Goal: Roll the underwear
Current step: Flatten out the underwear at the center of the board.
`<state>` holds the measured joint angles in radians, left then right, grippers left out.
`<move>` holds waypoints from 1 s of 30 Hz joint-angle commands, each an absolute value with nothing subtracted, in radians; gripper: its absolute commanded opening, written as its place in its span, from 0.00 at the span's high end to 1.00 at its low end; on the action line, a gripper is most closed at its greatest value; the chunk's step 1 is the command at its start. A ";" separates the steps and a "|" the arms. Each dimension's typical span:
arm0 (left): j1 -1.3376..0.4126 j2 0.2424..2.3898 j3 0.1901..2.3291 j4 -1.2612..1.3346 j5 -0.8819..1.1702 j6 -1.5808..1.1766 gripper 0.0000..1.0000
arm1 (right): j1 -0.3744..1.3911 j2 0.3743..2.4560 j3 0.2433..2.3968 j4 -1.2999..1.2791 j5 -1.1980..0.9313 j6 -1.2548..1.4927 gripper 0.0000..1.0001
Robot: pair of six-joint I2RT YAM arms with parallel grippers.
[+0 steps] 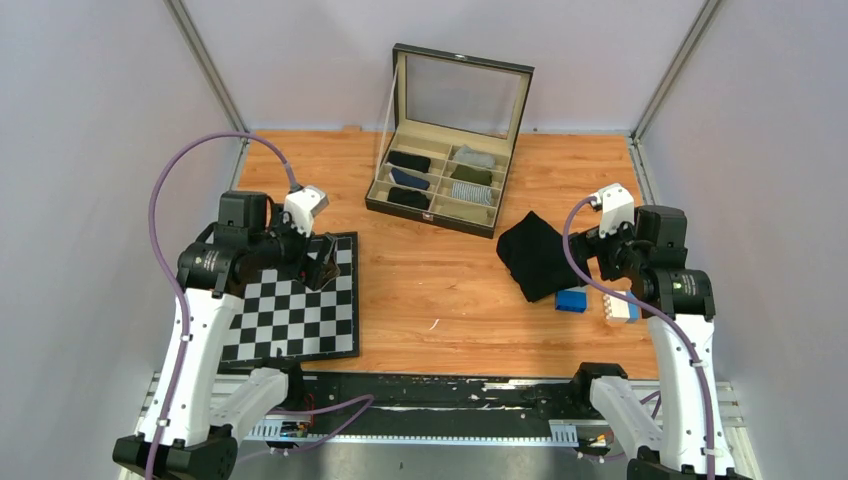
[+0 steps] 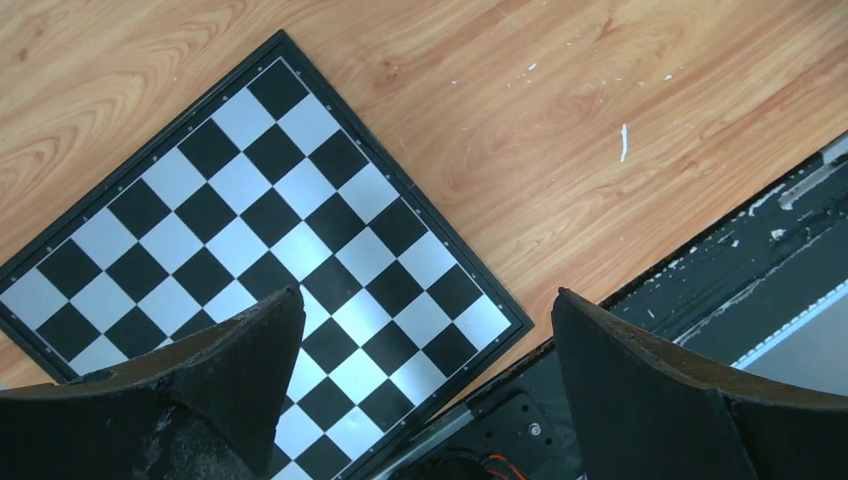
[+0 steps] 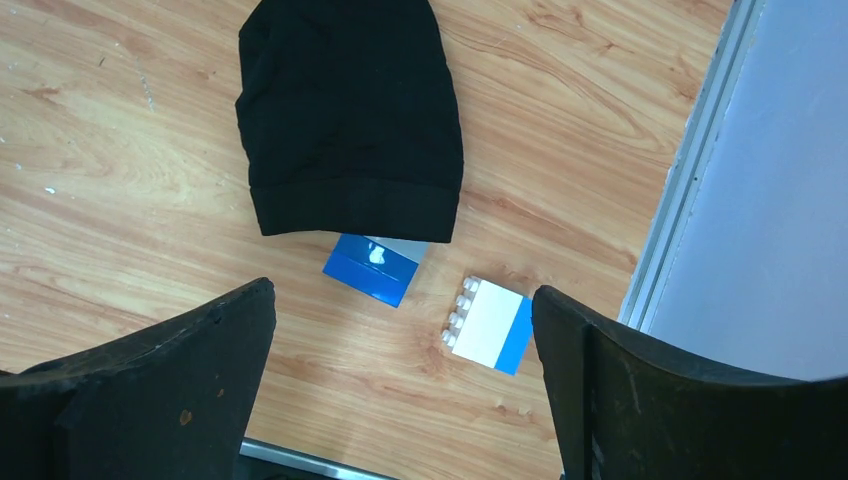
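Note:
The black underwear [image 1: 537,254] lies flat and folded on the wooden table at the right; it also shows in the right wrist view [image 3: 350,115], its waistband toward the near edge. My right gripper [image 1: 607,262] is open and empty, hovering just right of and above the underwear; in its wrist view [image 3: 403,300] the jaws stand wide apart. My left gripper [image 1: 322,268] is open and empty over the chessboard [image 1: 296,300], far left of the underwear; its wrist view [image 2: 428,305] shows the jaws wide apart.
A blue box [image 1: 571,300] lies partly under the underwear's near edge, also in the right wrist view [image 3: 372,268]. A white and blue brick [image 3: 488,324] lies beside it. An open organiser box [image 1: 445,180] with rolled garments stands at the back. A grey wall [image 3: 760,200] stands at the right.

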<state>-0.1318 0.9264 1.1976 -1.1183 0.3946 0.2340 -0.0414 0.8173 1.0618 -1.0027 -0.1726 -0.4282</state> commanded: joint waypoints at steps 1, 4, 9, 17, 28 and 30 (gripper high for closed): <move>-0.126 0.916 1.220 -1.105 0.479 0.268 0.00 | -0.038 0.820 1.050 -0.946 -0.143 -0.448 0.00; -0.162 0.928 1.243 -1.076 0.546 0.293 0.00 | -0.038 0.818 1.051 -0.986 -0.194 -0.576 0.00; -0.393 1.116 1.481 -1.113 0.470 0.388 0.04 | -0.044 0.862 1.132 -1.049 -0.185 -0.537 0.00; -0.875 1.459 1.785 -1.137 0.266 0.558 0.06 | -0.299 1.072 1.598 -1.392 -0.415 -0.350 0.02; -1.164 1.898 1.980 -0.947 0.324 0.490 0.21 | -0.524 1.047 1.666 -1.333 -0.392 -0.225 0.02; -1.164 1.903 1.889 -0.819 0.321 0.531 0.24 | -0.581 1.065 1.655 -1.329 -0.453 -0.202 0.01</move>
<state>-1.1687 1.8942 1.9545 -1.0214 0.3149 0.5137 -0.4988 1.0412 1.6573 -1.3334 -0.3809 -0.2909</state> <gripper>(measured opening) 0.789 0.984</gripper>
